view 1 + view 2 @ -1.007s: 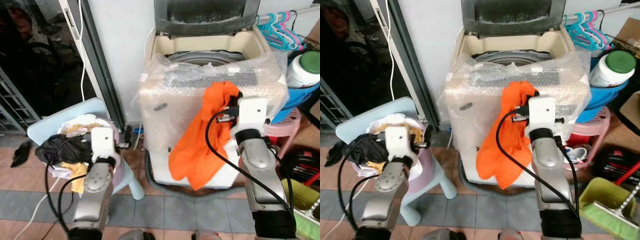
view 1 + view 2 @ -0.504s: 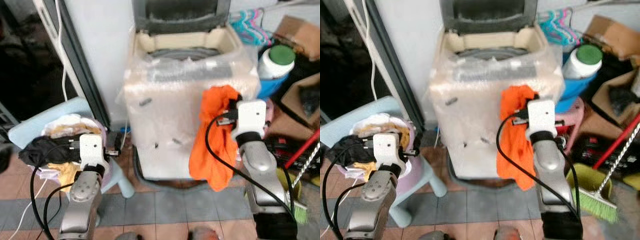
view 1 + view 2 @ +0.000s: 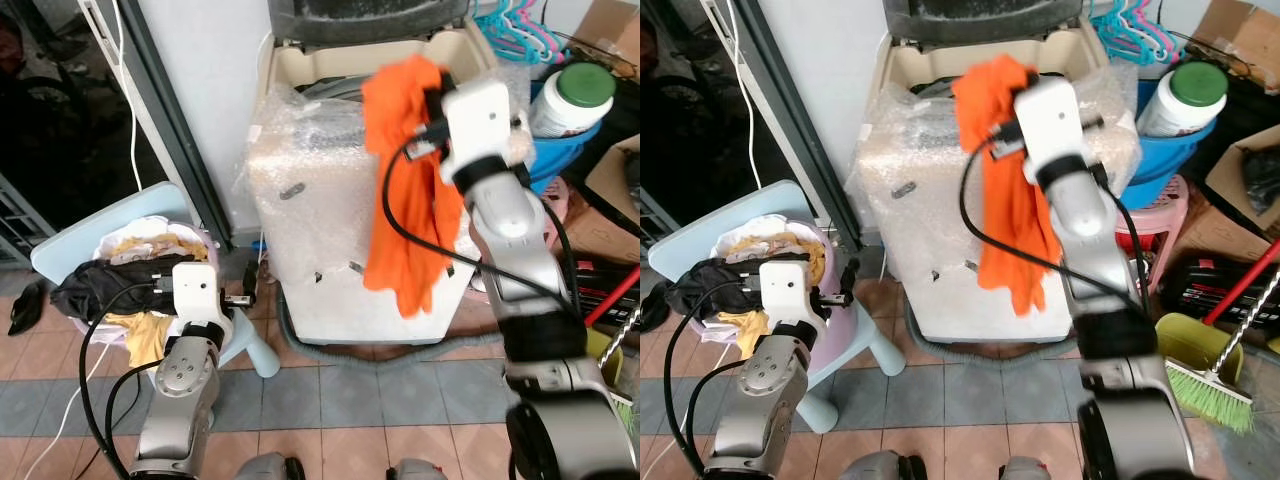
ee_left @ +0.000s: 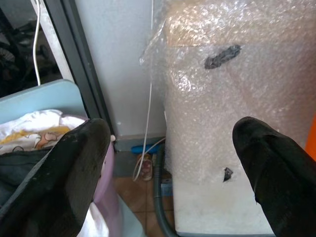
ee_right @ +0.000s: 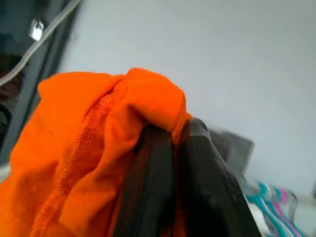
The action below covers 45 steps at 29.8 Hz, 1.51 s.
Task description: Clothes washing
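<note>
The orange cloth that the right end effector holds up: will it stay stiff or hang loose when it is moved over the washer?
The orange cloth probably stays floppy: it hangs in long folds below the right end effector. It seems light, since a pinch at one bunched corner carries it all. Its low tail may drag over the washer rim.

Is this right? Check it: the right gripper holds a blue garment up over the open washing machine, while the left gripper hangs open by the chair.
One thing is wrong: the garment is orange, not blue, as the left eye view shows. The right gripper holds it up over the open washing machine, while the left gripper hangs open by the chair.
</note>
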Motion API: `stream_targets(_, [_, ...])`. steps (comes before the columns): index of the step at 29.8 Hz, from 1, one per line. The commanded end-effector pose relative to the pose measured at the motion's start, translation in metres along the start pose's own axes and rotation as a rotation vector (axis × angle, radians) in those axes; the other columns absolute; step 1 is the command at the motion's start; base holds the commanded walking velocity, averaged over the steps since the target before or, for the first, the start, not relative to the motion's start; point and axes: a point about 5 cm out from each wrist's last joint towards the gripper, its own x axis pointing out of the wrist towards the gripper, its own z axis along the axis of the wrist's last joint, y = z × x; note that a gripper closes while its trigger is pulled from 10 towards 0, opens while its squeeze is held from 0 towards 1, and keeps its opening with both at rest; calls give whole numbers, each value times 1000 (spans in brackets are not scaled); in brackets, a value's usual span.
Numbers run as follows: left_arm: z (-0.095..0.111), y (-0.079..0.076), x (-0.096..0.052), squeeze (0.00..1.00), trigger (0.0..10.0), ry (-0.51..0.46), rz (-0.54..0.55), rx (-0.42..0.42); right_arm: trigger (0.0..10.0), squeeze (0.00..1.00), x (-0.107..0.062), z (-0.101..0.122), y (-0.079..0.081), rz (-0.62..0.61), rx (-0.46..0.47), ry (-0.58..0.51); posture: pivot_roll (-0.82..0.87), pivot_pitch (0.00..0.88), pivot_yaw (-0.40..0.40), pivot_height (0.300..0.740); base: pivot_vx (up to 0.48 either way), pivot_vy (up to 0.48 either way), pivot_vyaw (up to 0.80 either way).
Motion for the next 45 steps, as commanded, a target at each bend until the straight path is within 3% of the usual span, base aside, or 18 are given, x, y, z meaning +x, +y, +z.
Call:
stream_targets(1, [0,2,1,0,10000,5,1,13,10000,0,15,17,5,37,0,-73,-68,0,108,740,255,0,0])
stream_targets(7, [1,0,1,0,10000,-1,3,8,10000,0,44,42,0,56,-31,-166,-60,0,101,740,271,0,0])
stream_targets(12, [2,1,1,0,10000,-4,7,5,10000,0,48,45,-5,30,-17,-189,-63,0,100,740,286,0,0])
stream_targets(24, [2,-3,4,0,10000,-5,-9,4,10000,0,41,32,0,52,-15,-171,-75,0,108,740,289,0,0])
stream_targets(31, [2,-4,5,0,10000,-7,-6,0,10000,0,42,29,13,158,-32,-165,-70,0,100,740,376,0,0])
stream_targets(32, [2,-4,5,0,10000,-7,-5,-1,10000,0,44,28,22,240,-3,-147,-69,0,99,740,420,0,0])
stream_targets(34, [2,-4,5,0,10000,-7,-5,-2,10000,0,44,27,23,255,3,-144,-69,0,99,740,431,0,0])
stream_targets(36, [1,-5,5,0,10000,-6,-4,-3,10000,0,46,23,33,356,46,-96,-68,0,94,740,369,0,0])
stream_targets(40, [2,-5,5,0,10000,-8,-3,-4,10000,0,54,19,33,388,63,-41,-65,0,92,740,338,0,0])
stream_targets(44, [2,-4,6,0,10000,-11,0,-5,10000,0,80,43,-2,287,6,-54,-64,0,93,740,307,0,0])
stream_targets(45, [2,-4,6,0,10000,-11,0,-5,10000,0,80,43,-2,287,6,-54,-64,0,93,740,307,0,0])
